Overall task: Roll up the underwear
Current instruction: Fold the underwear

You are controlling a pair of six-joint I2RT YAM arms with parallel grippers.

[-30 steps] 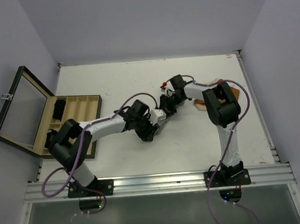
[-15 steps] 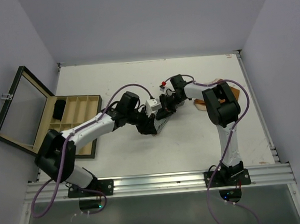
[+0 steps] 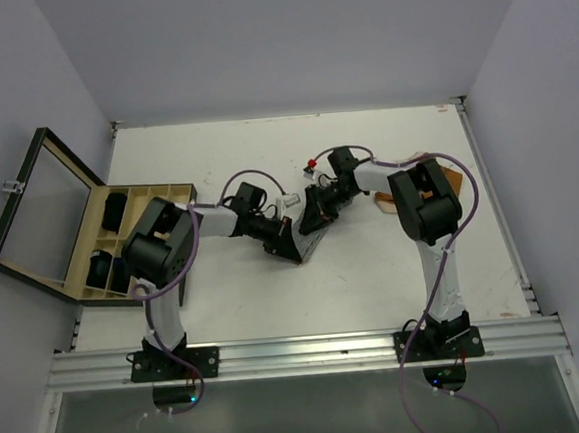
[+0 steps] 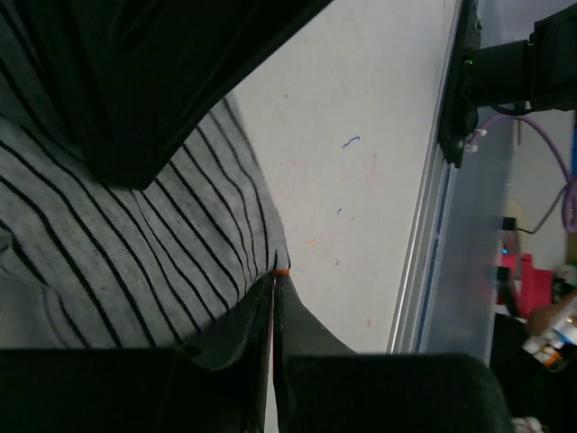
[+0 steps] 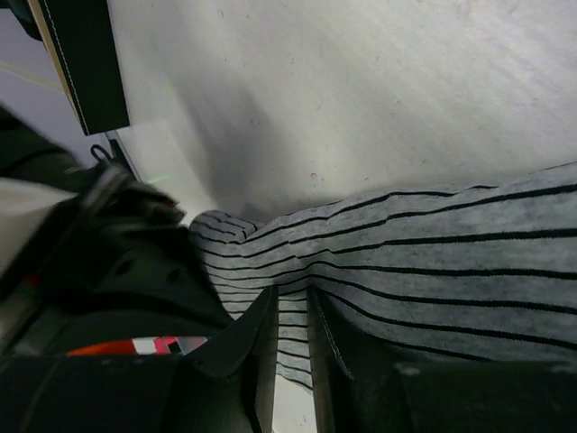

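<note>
From the near edge of the table (image 3: 375,280), both arms reach in toward the middle and meet there over one garment.

On my left wrist feed, the left gripper (image 4: 273,281) has its fingers pressed almost flat together. The tips are pinching the hem of the grey striped underwear (image 4: 108,271) right at its corner. A black shape lies over the upper part of the striped cloth; I can't tell what it is. Bare tabletop runs off to the right of the cloth toward the rail.

The right gripper (image 5: 288,316) comes in from the other side. Its fingers stand only a narrow slot apart, with a fold of the same striped fabric running up between them, so it is clamped on the cloth too. The garment stretches away to the right of that view and lies against the table.

In the overhead view the two grippers sit just beside each other, slightly left of the table's centre.

At the left edge a wooden box (image 3: 158,205) sits with its glass lid (image 3: 33,212) swung open. There is black underwear (image 3: 117,210) in its leftmost compartments.

Toward the right edge, the orange-brown underwear (image 3: 453,178) lies partly hidden behind the right arm.
</note>
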